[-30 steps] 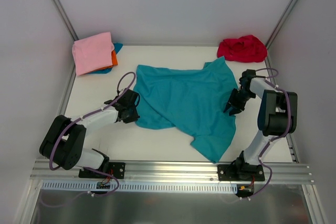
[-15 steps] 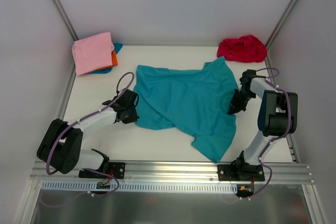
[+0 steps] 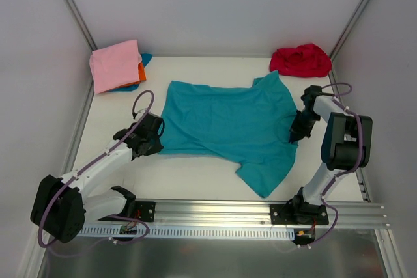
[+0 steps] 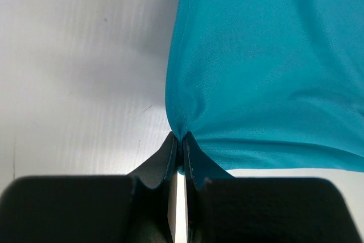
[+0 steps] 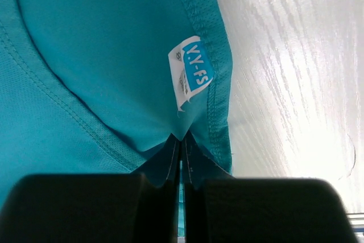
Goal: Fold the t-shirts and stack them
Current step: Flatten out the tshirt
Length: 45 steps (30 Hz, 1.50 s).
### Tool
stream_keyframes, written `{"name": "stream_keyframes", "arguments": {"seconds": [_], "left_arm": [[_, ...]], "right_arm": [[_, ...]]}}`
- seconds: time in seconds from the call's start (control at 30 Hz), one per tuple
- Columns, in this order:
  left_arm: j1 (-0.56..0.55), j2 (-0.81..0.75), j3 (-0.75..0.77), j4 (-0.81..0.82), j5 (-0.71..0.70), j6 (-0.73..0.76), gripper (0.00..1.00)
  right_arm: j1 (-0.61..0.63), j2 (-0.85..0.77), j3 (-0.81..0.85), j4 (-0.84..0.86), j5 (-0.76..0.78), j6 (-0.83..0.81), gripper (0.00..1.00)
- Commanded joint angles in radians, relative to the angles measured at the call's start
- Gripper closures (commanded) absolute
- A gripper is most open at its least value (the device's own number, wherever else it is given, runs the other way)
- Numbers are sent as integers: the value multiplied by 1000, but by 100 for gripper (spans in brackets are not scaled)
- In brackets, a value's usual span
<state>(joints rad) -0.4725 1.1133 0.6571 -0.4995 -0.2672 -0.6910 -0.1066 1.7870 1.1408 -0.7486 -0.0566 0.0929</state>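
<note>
Teal knit t-shirt (image 3: 228, 125) lies spread almost flat in the middle of the white desk (image 3: 189, 174). One sleeve trails toward 5 o'clock, the part nearest the arm bases. At the shirt's 9 o'clock edge the left gripper (image 3: 156, 140) is raised a little above the desk, its jaws clamped on a pinch of the fabric, which puckers into the closed tips. At the 3 o'clock edge the right gripper (image 3: 294, 136) has its jaws clamped on the stitched collar, just beside a white-and-blue label (image 5: 193, 75) sewn inside. Farther back, a crumpled red garment (image 3: 301, 60) lies in the 1 o'clock corner. At 11 o'clock a folded pink shirt (image 3: 116, 64) rests on top of an orange cloth (image 3: 141, 71) and a blue cloth (image 3: 144, 60).
</note>
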Motion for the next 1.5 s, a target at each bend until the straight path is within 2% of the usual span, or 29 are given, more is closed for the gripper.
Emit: {"name": "stream_keyframes", "arguments": {"seconds": [0.0, 0.23, 0.27, 0.3, 0.33, 0.37, 0.4, 0.43, 0.5, 0.6, 0.77, 0.9, 0.93, 1.03, 1.23, 1.33, 1.47], "left_arm": [[-8, -26, -11, -82, -69, 5, 100], [-8, -30, -25, -103, -90, -15, 100], [-8, -29, -28, -96, -89, -13, 100], [-8, -29, -36, -90, -86, -15, 100], [-8, -27, -37, -86, -86, -13, 99], [-8, -20, -37, -85, -86, -13, 96], [-8, -18, -37, -85, -87, -13, 88], [-8, -17, -37, -86, -87, -8, 60], [-9, -29, -30, -102, -98, -7, 33], [-9, -105, -30, -119, -141, -19, 2], [-9, -286, -47, -36, -118, 21, 1], [-8, -302, -88, 174, 18, 94, 1], [-8, -278, -80, 227, 49, 116, 1], [-8, -111, 5, 246, 140, 139, 1], [-6, 338, 260, 200, 227, 177, 1], [-6, 500, 367, 211, 250, 182, 1], [-3, 612, 395, 289, 279, 171, 1]], "right_arm": [[-19, -37, 40, -34, 51, -12, 100], [-28, -29, 42, -34, 78, -13, 99], [-28, -31, 42, -34, 75, -13, 91], [-24, -43, 40, -34, 80, -13, 63], [-19, -54, 40, -32, 81, -16, 51], [-10, -66, 40, -31, 96, -21, 32], [-7, -104, 39, -32, 109, -19, 23], [-5, -124, 37, -32, 113, -21, 18], [-5, -156, 48, -46, 126, -25, 2], [1, -224, 63, -67, 92, -33, 0], [85, -281, 119, -104, -29, -27, 1], [160, -246, 134, -78, -115, -5, 0], [175, -232, 140, -69, -133, 4, 1], [240, -169, 145, -45, -143, 7, 0], [266, -40, 142, 9, -178, 18, 1], [266, 12, 132, 29, -186, 16, 0], [266, 48, 138, 46, -189, 16, 1]]}}
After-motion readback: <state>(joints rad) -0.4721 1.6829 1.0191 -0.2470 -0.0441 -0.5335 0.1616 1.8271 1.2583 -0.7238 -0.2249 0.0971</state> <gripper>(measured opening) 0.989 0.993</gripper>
